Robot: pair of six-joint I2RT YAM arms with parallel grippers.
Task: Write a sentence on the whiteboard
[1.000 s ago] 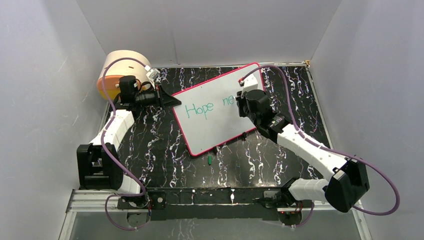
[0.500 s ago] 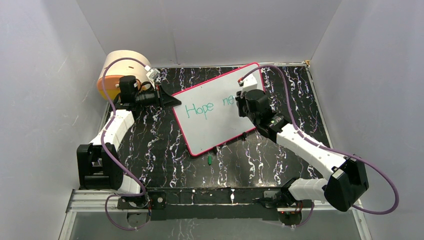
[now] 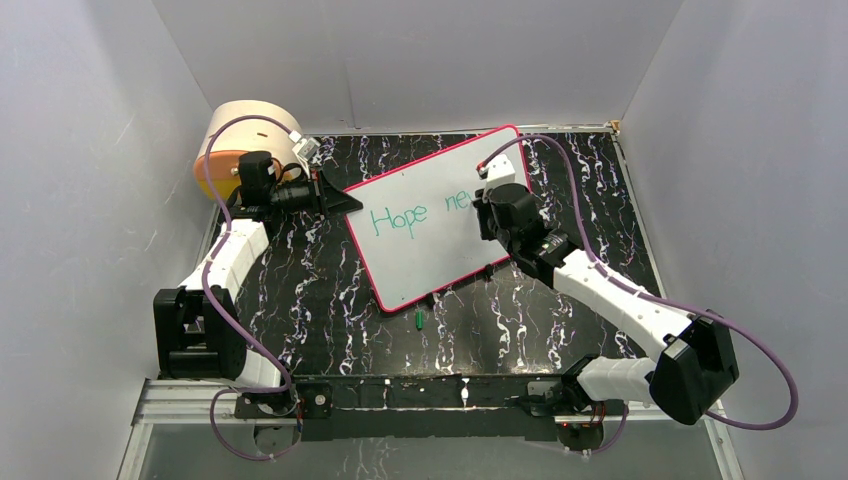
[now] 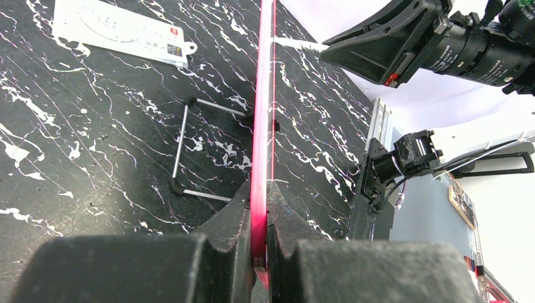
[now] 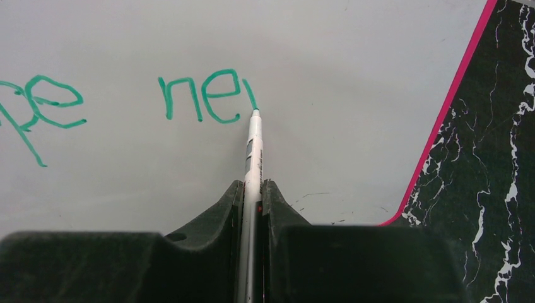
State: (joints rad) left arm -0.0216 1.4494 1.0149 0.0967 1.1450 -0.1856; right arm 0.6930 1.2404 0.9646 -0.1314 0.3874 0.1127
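The whiteboard [image 3: 425, 250], white with a pink-red rim, lies at an angle in the middle of the table. The sentence [image 3: 415, 213], in teal-green, reads "Hope ne" plus one slanted stroke. My left gripper [image 3: 345, 200] is shut on the board's left rim, which the left wrist view shows edge-on as a pink line [image 4: 260, 126] running from between the left gripper [image 4: 258, 211] jaws. My right gripper [image 3: 487, 205] hangs over the board's right half. It is shut on a white pen [image 5: 252, 151], and the pen's green tip touches the board [image 5: 353, 76] at the end of that stroke, right after "ne" [image 5: 202, 98].
A beige and orange roll [image 3: 240, 135] stands at the back left, behind the left arm. A small green cap [image 3: 419, 320] lies on the black marbled table just below the board. A white printed card [image 4: 120, 31] and a wire stand [image 4: 186, 148] lie behind the board.
The right gripper and pen have shifted slightly right along the line. A short slanted stroke now follows "ne". The left arm and the board have not moved.
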